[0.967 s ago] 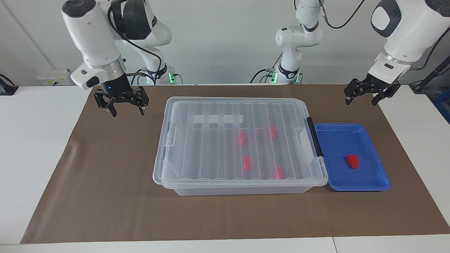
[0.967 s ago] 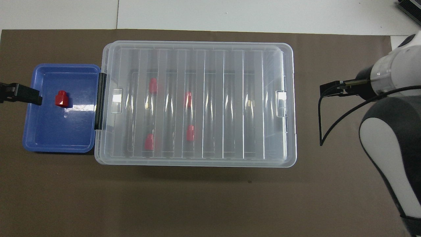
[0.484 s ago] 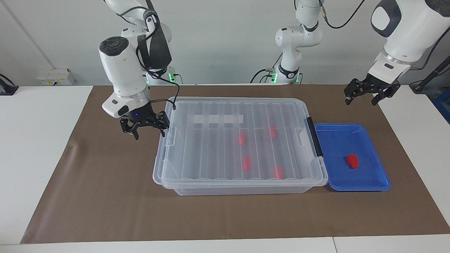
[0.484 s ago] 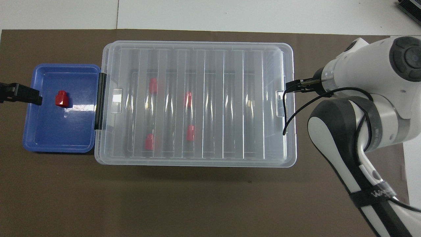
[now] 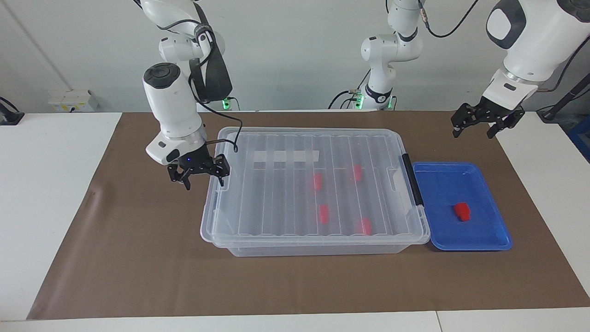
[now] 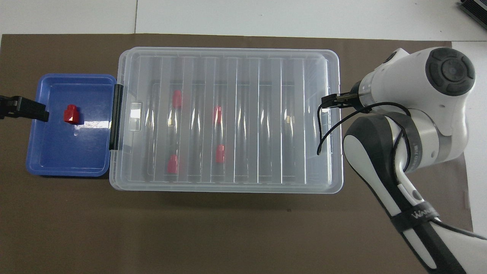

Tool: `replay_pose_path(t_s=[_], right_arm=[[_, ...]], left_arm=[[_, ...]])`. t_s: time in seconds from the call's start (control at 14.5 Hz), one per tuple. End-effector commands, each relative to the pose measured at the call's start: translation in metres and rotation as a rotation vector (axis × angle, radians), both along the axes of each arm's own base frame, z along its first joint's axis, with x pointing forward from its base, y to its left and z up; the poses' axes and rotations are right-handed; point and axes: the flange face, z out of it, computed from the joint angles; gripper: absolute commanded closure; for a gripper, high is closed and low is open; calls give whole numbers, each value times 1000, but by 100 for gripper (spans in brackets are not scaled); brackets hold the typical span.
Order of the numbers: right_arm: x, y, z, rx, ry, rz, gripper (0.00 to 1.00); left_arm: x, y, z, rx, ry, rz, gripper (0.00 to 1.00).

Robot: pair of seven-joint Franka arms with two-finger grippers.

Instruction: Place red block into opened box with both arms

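Wall: running plain and pale grey along 12 o'clock of the facing view.
Table: lying white, showing at 3, 6 and 9 o'clock around the mat.
Mat: spreading brown over most of the tabletop.
Socket strip: sitting white at 10 o'clock by the wall.
Light: falling evenly, casting only soft shadows.
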Motion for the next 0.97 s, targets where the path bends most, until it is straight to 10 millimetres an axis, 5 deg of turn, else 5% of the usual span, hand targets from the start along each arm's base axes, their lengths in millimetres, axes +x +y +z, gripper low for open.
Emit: replay_pose_path(t_s=[0.0, 0.62, 0.9], right_arm=[[-1, 1, -12, 23, -10, -24, 0], [3, -20, -22, -6, -2, -45, 0], [5, -39, -21, -75, 12, -42, 0]], left_arm=[[-7, 0, 1, 15, -19, 11, 0], [-8, 2, -3, 15, -30, 13, 0], [-8, 37, -26, 19, -136, 68, 0]])
